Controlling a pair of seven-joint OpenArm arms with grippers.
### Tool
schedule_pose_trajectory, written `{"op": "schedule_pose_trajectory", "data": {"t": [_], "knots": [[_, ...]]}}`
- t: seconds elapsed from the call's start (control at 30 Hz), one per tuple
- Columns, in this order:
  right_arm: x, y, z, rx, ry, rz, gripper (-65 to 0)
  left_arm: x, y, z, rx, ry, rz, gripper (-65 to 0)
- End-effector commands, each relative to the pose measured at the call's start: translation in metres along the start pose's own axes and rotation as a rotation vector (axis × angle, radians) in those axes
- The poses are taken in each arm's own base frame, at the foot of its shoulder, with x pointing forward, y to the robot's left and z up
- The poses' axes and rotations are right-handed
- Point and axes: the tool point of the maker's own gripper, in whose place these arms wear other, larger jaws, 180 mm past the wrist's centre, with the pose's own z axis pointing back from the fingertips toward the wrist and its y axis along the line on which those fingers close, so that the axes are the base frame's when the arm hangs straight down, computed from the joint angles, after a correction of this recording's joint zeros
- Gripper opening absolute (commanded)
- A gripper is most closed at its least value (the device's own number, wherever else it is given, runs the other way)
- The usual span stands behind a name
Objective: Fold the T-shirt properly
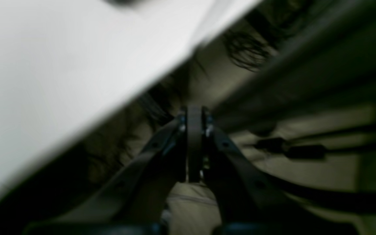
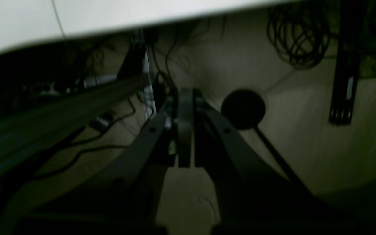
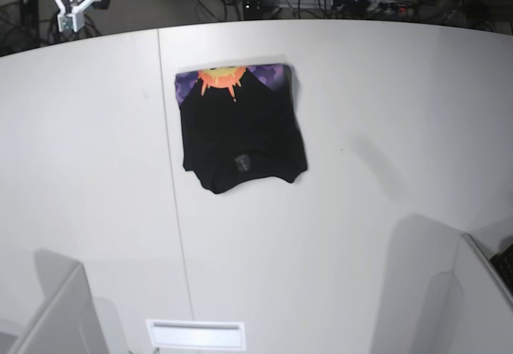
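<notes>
A broad white table (image 3: 361, 210) with a smooth matte top and a thin seam (image 3: 170, 178) running front to back fills the base view. Just right of that seam, toward the table's far edge, lies the T-shirt (image 3: 240, 134): soft black cloth folded into a compact, roughly square bundle, a strip of purple and orange sun-like print showing along its far edge.

Both wrist cameras look past the table's edge at a dim pale floor strewn with dark cables (image 2: 297, 36); these views are blurred, so detail is uncertain. The left gripper (image 1: 194, 147) has its dark fingers pressed together on nothing. The right gripper (image 2: 184, 130) is likewise closed and empty, beside a round black object (image 2: 243, 109).
</notes>
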Motion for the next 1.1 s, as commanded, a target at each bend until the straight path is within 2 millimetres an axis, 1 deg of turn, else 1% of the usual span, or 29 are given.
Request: {"op": "schedule_pose_trajectory", "data": {"t": [0.0,0.1,0.13,0.2,0.3,0.43,0.5,0.6,0.67,0.7,0.73,0.8,0.83,0.87,0.97,1.07], "knots": [[-0.002,-0.001,0.004,-0.002,0.007,0.009,-65.0,-0.008,-0.003,0.004,-0.002,0.004,0.033,-65.0],[-0.024,-0.001,0.004,-0.001,0.114,0.002,-65.0,-0.046,-0.003,0.004,0.001,0.083,0.101,-65.0],[-0.034,0.004,0.002,0.012,0.151,-0.004,-65.0,-0.058,-0.002,0.004,0.004,0.105,0.121,-65.0],[-0.047,0.009,-0.007,0.032,0.193,-0.009,-65.0,-0.082,-0.001,0.003,0.010,0.153,0.163,-65.0],[-0.065,0.013,-0.027,0.058,0.260,-0.011,-65.0,-0.108,0.006,-0.002,0.025,0.200,0.213,-65.0],[-0.099,0.022,-0.056,0.099,0.384,0.006,-65.0,-0.137,0.010,-0.016,0.046,0.243,0.297,-65.0],[-0.115,0.027,-0.070,0.117,0.441,0.024,-65.0,-0.149,0.014,-0.022,0.054,0.264,0.331,-65.0],[-0.136,0.030,-0.091,0.136,0.477,0.077,-65.0,-0.161,0.010,-0.035,0.063,0.275,0.396,-65.0],[-0.154,0.031,-0.105,0.150,0.510,0.140,-65.0,-0.169,0.010,-0.041,0.069,0.289,0.425,-65.0],[-0.165,0.033,-0.113,0.159,0.534,0.175,-65.0,-0.174,0.013,-0.045,0.089,0.296,0.435,-65.0],[-0.176,0.033,-0.120,0.162,0.564,0.211,-65.0,-0.175,0.017,-0.051,0.116,0.285,0.449,-65.0],[-0.196,0.031,-0.130,0.161,0.613,0.278,-65.0,-0.182,0.028,-0.058,0.175,0.267,0.472,-65.0],[-0.204,0.027,-0.134,0.157,0.623,0.308,-65.0,-0.185,0.033,-0.062,0.197,0.254,0.486,-65.0],[-0.212,0.028,-0.139,0.161,0.623,0.338,-65.0,-0.190,0.037,-0.065,0.218,0.247,0.507,-65.0],[-0.228,0.032,-0.146,0.170,0.598,0.387,-65.0,-0.204,0.043,-0.074,0.253,0.241,0.578,-65.0],[-0.235,0.041,-0.155,0.184,0.525,0.410,-65.0,-0.215,0.049,-0.086,0.286,0.246,0.669,-65.0]]}}
